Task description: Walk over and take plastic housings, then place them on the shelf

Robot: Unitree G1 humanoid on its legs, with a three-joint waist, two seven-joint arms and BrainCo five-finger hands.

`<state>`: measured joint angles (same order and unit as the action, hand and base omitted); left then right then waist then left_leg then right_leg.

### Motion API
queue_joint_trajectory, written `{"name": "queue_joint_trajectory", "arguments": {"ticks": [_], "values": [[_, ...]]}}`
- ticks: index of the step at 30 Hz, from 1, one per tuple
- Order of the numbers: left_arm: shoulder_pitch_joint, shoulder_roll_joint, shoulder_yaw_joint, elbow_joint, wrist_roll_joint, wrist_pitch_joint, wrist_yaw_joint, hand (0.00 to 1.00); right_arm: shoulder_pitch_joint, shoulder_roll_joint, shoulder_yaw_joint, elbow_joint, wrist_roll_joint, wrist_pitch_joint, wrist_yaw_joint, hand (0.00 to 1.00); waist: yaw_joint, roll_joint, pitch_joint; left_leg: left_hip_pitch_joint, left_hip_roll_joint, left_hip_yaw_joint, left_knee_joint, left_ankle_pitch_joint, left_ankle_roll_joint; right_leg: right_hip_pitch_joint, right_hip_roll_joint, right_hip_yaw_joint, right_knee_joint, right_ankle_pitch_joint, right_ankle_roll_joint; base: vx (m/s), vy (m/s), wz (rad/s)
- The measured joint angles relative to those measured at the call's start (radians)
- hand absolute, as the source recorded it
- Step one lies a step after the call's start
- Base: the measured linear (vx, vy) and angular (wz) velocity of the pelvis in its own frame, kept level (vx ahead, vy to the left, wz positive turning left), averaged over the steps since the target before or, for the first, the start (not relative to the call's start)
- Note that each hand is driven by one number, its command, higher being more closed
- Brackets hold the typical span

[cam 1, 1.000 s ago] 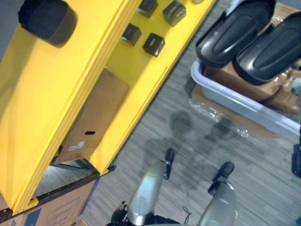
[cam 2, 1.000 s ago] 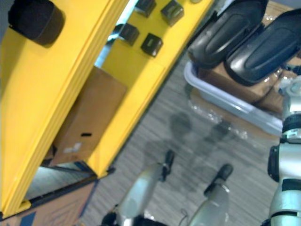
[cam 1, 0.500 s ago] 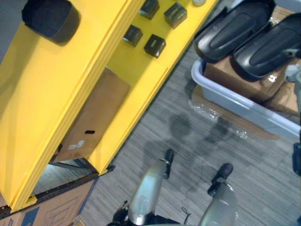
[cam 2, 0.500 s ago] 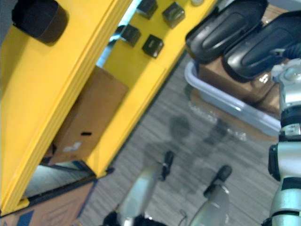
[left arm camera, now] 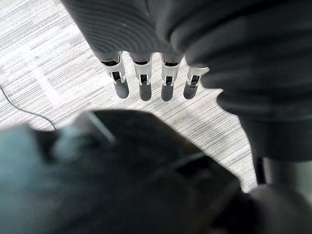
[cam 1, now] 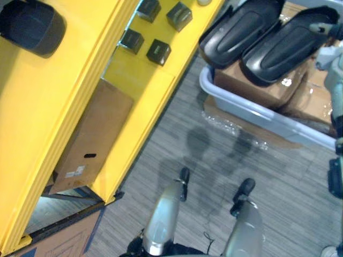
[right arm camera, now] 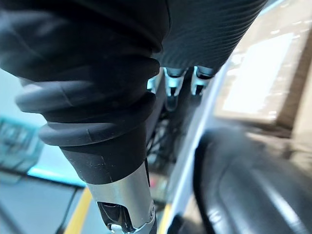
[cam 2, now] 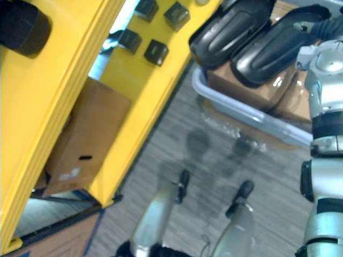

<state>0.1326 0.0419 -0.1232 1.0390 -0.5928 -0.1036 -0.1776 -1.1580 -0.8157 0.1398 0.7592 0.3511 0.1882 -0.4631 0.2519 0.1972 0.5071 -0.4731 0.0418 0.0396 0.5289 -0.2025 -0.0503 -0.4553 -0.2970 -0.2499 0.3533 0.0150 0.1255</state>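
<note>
- plastic housings (cam 1: 238, 32) atop boxes (cam 1: 252, 87) in tub (cam 1: 241, 107), beside yellow shelf (cam 1: 144, 75);
- probably light, stiff, kinda slick; better grabbed by a long rim;
- right robot hand (right arm camera: 171, 85) near them, left robot hand (left arm camera: 141, 83) over floor (left arm camera: 48, 48); both loose, empty

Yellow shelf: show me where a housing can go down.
Bare: the top board beside the black round object, and the lower board between the small black boxes and its near end. Crowded: among those boxes.

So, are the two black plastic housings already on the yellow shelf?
No, both plastic housings lie on cardboard boxes in the grey tub on the floor beside the yellow shelf.
</note>
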Motion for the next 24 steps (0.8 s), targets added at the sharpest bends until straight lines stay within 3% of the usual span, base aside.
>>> {"name": "queue_joint_trajectory", "arguments": {"ticks": [6,12,24], "values": [[-0.004,0.0,-0.012,0.007,0.0,-0.021,0.003,0.0,0.03,0.02,-0.058,0.113,-0.001,-0.051,-0.124,0.0,0.011,0.001,-0.001,-0.011,-0.004,-0.015,0.0,0.001,0.001,0.003,-0.004,-0.018,-0.001,0.003,0.004,0.01,0.018,0.07],[-0.011,0.0,-0.019,0.016,0.0,-0.021,0.003,0.0,0.04,0.02,-0.079,0.202,0.031,-0.077,-0.169,0.0,0.016,0.008,-0.005,-0.018,-0.015,-0.032,-0.003,0.006,0.002,0.009,-0.014,-0.035,0.004,0.003,0.004,0.03,0.029,0.1],[-0.021,-0.014,-0.097,0.044,-0.03,-0.02,-0.001,0.0,0.065,0.016,-0.089,0.328,0.111,-0.085,-0.228,0.0,0.058,0.082,-0.058,-0.017,-0.042,-0.041,-0.012,0.015,0.013,0.025,-0.035,-0.05,-0.014,0.009,0.013,-0.01,0.029,0.05]]}}
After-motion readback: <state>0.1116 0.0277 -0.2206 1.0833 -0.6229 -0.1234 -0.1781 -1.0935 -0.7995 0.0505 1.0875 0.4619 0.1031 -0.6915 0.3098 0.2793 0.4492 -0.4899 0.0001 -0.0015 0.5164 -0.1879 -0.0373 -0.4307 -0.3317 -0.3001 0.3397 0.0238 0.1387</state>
